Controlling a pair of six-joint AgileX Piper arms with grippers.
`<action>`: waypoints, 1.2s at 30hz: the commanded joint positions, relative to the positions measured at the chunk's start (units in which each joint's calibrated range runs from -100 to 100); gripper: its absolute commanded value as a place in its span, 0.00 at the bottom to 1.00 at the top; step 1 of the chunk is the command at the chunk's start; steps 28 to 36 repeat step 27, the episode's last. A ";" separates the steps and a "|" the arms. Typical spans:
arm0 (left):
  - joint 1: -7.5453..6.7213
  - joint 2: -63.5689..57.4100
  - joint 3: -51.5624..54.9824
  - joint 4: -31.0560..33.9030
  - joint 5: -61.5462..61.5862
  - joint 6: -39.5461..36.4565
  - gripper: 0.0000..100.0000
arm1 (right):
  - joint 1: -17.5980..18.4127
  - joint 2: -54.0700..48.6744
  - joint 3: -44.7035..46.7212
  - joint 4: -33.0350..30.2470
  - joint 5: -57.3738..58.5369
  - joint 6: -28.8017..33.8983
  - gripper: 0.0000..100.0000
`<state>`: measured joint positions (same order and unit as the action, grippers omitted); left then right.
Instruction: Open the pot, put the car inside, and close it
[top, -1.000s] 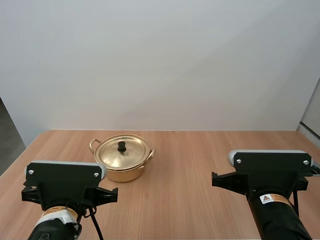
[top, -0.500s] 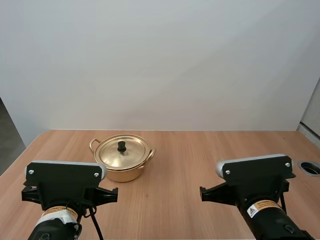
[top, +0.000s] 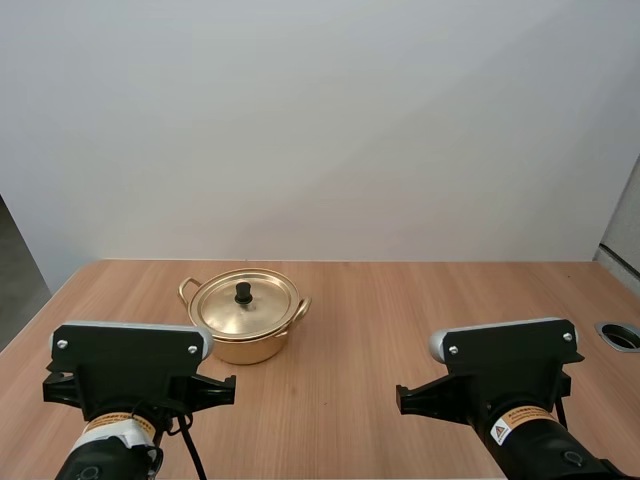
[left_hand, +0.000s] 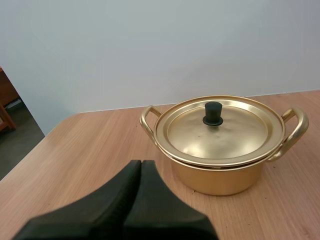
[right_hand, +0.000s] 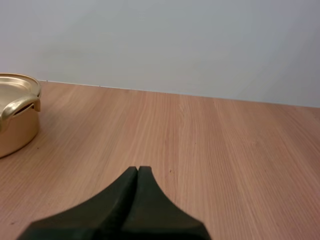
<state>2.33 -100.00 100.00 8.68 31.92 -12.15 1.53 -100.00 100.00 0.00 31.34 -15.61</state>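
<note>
**Ana:** Right gripper (right_hand: 137, 170) first. Its fingers lie pressed together in one dark wedge, holding nothing. Bare table (right_hand: 210, 135) runs ahead of it, and the pot (right_hand: 11, 134) sits off to its left, well apart.

**Ben:** What has just changed?

**Ana:** Over the last second the right arm (top: 505, 365) has swung inward, toward the pot's side, and dropped a little. The left arm (top: 128, 365) hasn't budged.

**Ben:** Meaning what for the job?

**Ana:** I'd judge it's the very start of a reach, and opening is still the step in hand. Nothing is touched yet. The lid (left_hand: 220, 132) sits square on the pot, with its black knob (left_hand: 213, 113) upright.

**Ben:** And the left gripper (left_hand: 141, 164)?

**Ana:** It's closed on nothing too. The pot stands near it, just ahead and slightly to its right.

**Ben:** How are the arms posed?

**Ana:** Both are held low and point forward across the table. The right one is turned slightly toward the pot, and the left sits straight.
</note>
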 joint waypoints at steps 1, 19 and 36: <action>0.03 0.00 0.00 0.02 -0.09 -0.03 0.00 | 0.04 0.00 0.00 0.00 0.07 -0.05 0.00; 0.03 0.00 0.00 0.02 -0.09 -0.03 0.00 | 0.04 0.00 0.00 -0.32 0.12 -0.05 0.00; 0.03 0.00 0.00 0.02 -0.09 -0.03 0.00 | 0.04 0.00 0.00 -0.32 0.12 -0.05 0.00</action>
